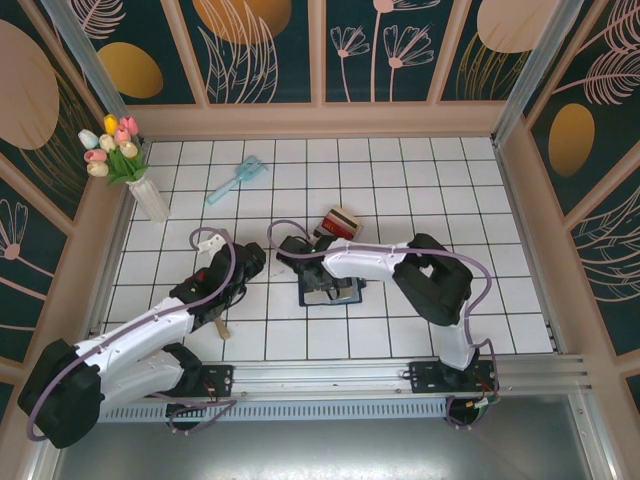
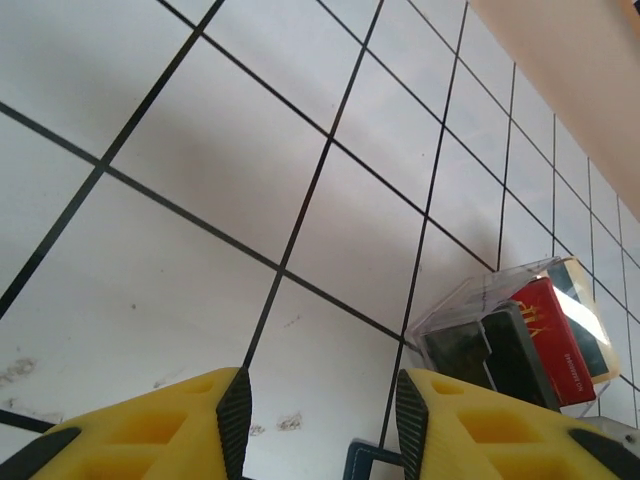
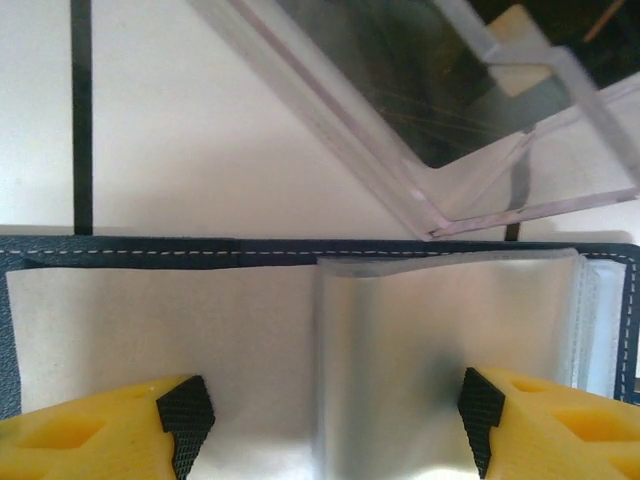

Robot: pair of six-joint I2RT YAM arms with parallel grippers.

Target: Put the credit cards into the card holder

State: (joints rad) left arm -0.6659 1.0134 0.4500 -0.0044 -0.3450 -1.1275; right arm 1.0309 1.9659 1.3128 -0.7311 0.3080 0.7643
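A white tiled table (image 1: 500, 300) seen from above, with two robot arms reaching in from its near edge. The card holder (image 3: 150, 248) — a navy wallet with pale lining and a clear plastic pocket — lies opened flat near the middle of the table, directly under the right arm's wrist.

The right gripper (image 3: 335, 420) hangs just over the wallet's inner face; its yellow fingers are spread wide to either side of the clear pocket's inner edge, with nothing between them. That stance looks meant to steady the wallet or keep it open so a card can slide in; whether the pads touch the lining cannot be told.

Just beyond the wallet's far edge stands a small clear slotted rack (image 2: 470, 315). The credit cards (image 2: 555, 345) stand in it — a red one against a tan one, a dark one beside them — so the filling looks barely begun, if at all.

The left gripper (image 2: 320, 410) hangs well above bare tile by a corner of the wallet; its fingers are apart and empty, and it faces the rack, probably placed there to fetch a card.
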